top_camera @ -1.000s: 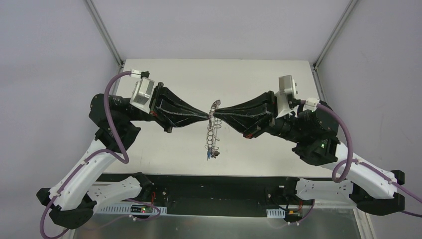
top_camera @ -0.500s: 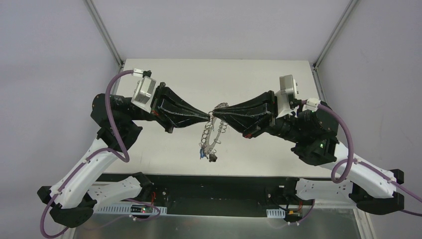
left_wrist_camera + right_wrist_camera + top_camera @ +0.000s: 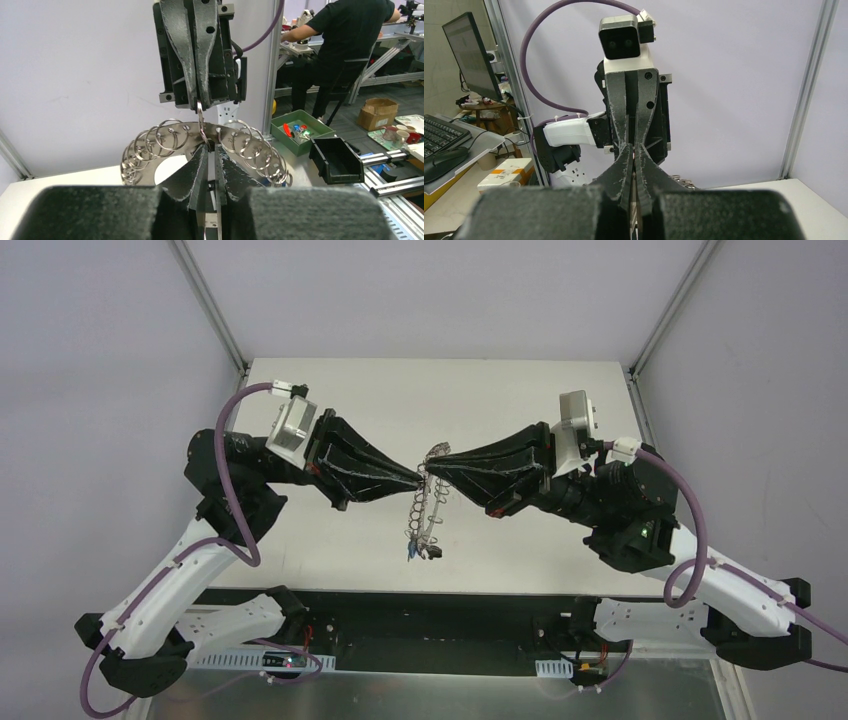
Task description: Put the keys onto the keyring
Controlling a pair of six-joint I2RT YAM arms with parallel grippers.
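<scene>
Keyring (image 3: 428, 502): flat grey, wire loops round rim, hangs edge-on, tilted, betw. L gripper (image 3: 418, 478) & R gripper (image 3: 433, 464) tips; R gripper pinches its top. Keys (image 3: 421, 552), blue/black tags, dangle at low end, below both.

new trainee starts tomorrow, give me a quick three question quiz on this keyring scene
1. True or false: the flat grey metal keyring with wire loops lies flat on the white table.
2. One small oblong plastic key tag hanging on the keyring is: A red, B blue, C yellow.
3. Left and right jaws: open or shut?
Key: 1 false, it is held up off the table; 2 B; 3 left slightly open, right shut.
</scene>
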